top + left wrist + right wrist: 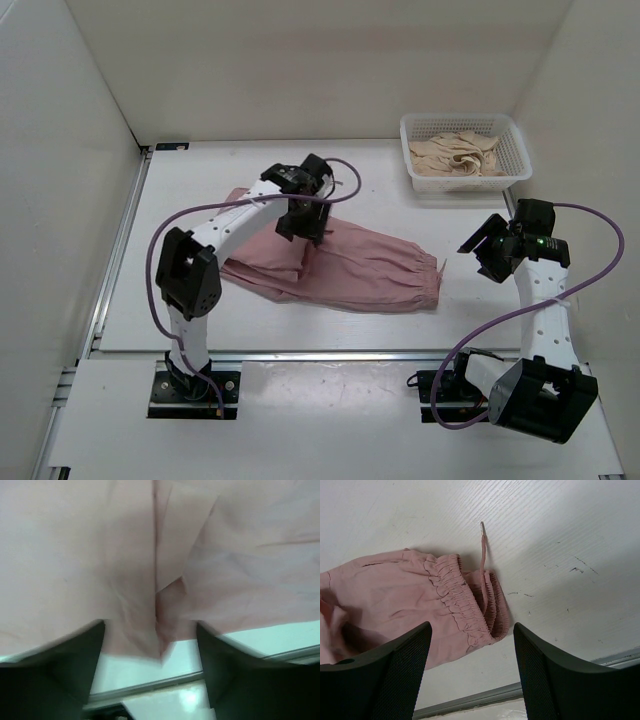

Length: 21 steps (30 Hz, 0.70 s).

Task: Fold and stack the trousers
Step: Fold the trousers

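Jaws, left: my left gripper [150,625] stands wide open, low over the trousers [350,265]. A creased corner of cloth shows in the gap, but neither finger presses it.
Jaws, right: my right gripper [471,626] gapes just as wide with nothing in it. It hangs above the table [200,180] near the waist end, apart from the cloth.
Basket: a white plastic basket [518,150] with latticed walls sits at the far right of the table, well apart from the trousers.
Basket contents: a crumpled beige cloth [460,155] fills it in loose folds.
Trousers, place: flat on the middle of the table, waist toward my right arm. The legs run left under my left arm, where one layer lies doubled over another.
Trousers, fabric: dusty pink, thin, softly wrinkled, with long creases.
Waistband [457,597]: gathered elastic, puckered in tight ridges, rounded at its open end.
Drawstring [482,555]: a narrow pink cord trailing from the waist onto the table, ending in a pale stiff tip.
Table surface: white, finely ribbed, with a few dark scuffs. A metal rail [470,700] runs along its near edge.
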Motion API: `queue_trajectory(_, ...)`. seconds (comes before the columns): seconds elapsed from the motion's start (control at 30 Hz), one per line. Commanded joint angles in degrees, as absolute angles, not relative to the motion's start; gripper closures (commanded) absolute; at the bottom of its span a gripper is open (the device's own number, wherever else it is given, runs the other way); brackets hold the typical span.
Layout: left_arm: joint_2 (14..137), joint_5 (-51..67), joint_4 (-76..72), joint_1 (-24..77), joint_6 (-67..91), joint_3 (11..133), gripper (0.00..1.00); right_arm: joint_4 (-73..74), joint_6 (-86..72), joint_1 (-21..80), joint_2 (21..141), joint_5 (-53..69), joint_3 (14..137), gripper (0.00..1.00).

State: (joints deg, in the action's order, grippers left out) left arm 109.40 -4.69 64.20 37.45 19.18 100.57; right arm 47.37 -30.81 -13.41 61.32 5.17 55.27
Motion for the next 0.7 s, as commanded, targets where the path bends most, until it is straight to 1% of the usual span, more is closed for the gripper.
queue_trajectory(0.0,112.05,-3.85,65.46,39.37,21.18,101.33,0.05,45.88,-29.62,-13.10,60.21,6.24,55.02,0.28)
queue_trajectory(0.03,112.06,-4.91,66.52,39.37,21.18,102.29,0.00,46.49,-29.62,-13.10,60.21,6.24,55.02,0.28)
queue_trajectory(0.13,111.28,-9.83,70.92,37.63,19.78,109.14,0.00,46.49,-29.62,-13.10,60.21,6.24,55.55,0.28)
queue_trajectory(0.17,110.57,-9.84,71.80,36.49,19.78,110.90,0.13,46.49,-29.62,-13.10,60.21,6.24,55.55,0.28)
queue_trajectory(0.2,109.78,-10.54,72.33,33.60,19.17,113.35,0.21,46.49,-29.62,-13.10,60.21,6.24,55.55,0.28)
queue_trajectory(0.27,106.45,-10.02,71.81,29.99,19.16,113.38,0.41,46.49,-29.62,-13.10,60.21,5.72,55.55,0.28)
queue_trajectory(0.3,105.22,-8.71,71.11,25.45,19.16,111.90,0.59,46.49,-29.62,-13.10,60.21,5.71,55.55,0.28)
queue_trajectory(0.33,102.86,-7.57,70.15,22.88,19.16,110.41,0.63,46.49,-29.62,-13.10,60.21,5.71,55.55,0.28)
queue_trajectory(0.4,100.38,-4.76,65.41,17.69,19.77,106.02,0.63,46.49,-29.62,-13.10,60.21,5.71,55.55,0.28)
queue_trajectory(0.43,98.46,-0.83,63.48,12.45,20.30,100.69,0.53,46.49,-29.62,-13.10,59.68,5.71,55.55,0.28)
queue_trajectory(0.47,97.92,1.56,61.72,9.78,20.30,98.20,0.51,46.49,-29.62,-13.10,59.68,5.71,55.55,0.28)
queue_trajectory(0.5,97.91,7.59,57.96,5.06,20.30,95.74,0.51,46.49,-29.62,-13.10,59.68,5.71,55.55,0.28)
queue_trajectory(0.53,97.91,10.17,56.27,3.01,20.30,91.62,0.50,46.49,-29.62,-13.10,59.68,5.71,55.55,0.28)
queue_trajectory(0.6,99.40,13.95,53.37,-0.94,19.52,89.04,0.50,46.49,-29.62,-12.57,59.68,5.71,55.55,0.28)
queue_trajectory(0.67,102.37,13.97,53.35,-1.58,18.90,87.81,0.50,46.49,-29.09,-12.57,59.68,5.71,55.55,0.28)
